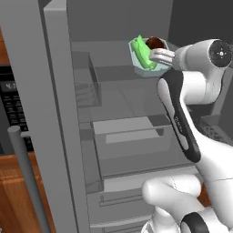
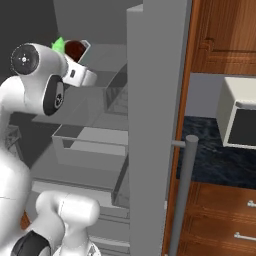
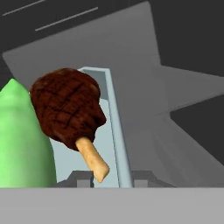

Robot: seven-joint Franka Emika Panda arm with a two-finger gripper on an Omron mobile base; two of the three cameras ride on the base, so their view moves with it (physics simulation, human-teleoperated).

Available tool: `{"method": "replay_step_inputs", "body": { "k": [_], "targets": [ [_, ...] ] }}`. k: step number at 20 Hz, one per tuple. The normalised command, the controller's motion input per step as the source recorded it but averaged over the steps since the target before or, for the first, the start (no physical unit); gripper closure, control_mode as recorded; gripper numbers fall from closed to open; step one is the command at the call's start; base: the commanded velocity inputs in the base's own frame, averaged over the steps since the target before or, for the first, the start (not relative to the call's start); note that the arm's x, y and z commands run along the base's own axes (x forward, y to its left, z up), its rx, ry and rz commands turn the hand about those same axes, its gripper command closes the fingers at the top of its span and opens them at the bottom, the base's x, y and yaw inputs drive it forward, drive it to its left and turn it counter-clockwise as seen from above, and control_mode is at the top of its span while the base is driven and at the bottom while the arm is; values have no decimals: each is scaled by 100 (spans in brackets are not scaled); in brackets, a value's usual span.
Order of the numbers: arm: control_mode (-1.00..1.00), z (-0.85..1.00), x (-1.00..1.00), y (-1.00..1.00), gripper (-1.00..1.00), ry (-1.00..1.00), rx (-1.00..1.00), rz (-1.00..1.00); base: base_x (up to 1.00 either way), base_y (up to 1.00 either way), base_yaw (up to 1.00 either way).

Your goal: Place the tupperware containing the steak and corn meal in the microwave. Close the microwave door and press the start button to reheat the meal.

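The pale tupperware (image 1: pixel 139 61) hangs tilted in the air in front of the open fridge's upper shelves. It carries the steak and corn meal: green corn (image 1: pixel 144 53) and a dark brown steak (image 1: pixel 154 43). My gripper (image 1: pixel 154 57) is shut on the tub's rim. In the hand view the tub wall (image 3: pixel 114 127) runs down between my two fingertips (image 3: pixel 82 177), with the steak (image 3: pixel 65 107) and the corn (image 3: pixel 22 140) to its left. From the right the tupperware (image 2: pixel 84 46) shows above my hand (image 2: pixel 75 61). The microwave's black keypad (image 1: pixel 12 107) peeks out at far left. The microwave door is out of view.
The open grey fridge door (image 1: pixel 50 113) with its long bar handle (image 1: pixel 27 177) stands between me and the keypad. Fridge shelves and drawers (image 1: pixel 127 136) lie below the tub. A white box (image 2: pixel 240 117) sits on the dark counter at right, over wooden drawers (image 2: pixel 220 220).
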Motion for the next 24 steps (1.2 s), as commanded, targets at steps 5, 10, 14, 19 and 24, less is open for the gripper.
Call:
{"method": "replay_step_inputs", "body": {
  "k": [5, 10, 14, 19, 24],
  "targets": [
    [-100, -1, -100, 0, 100, 18, 0, 0, 0, 0, 0],
    [-100, -53, -100, 0, 100, 15, 0, 0, 0, 0, 0],
    [-100, -78, -92, 0, 100, 0, 4, 0, 0, 0, 0],
    [-100, -29, -8, -3, 100, -5, 1, 0, 0, 0, 0],
    [-100, 0, 0, 0, 100, 0, 0, 0, 0, 0, 0]
  ]
}}
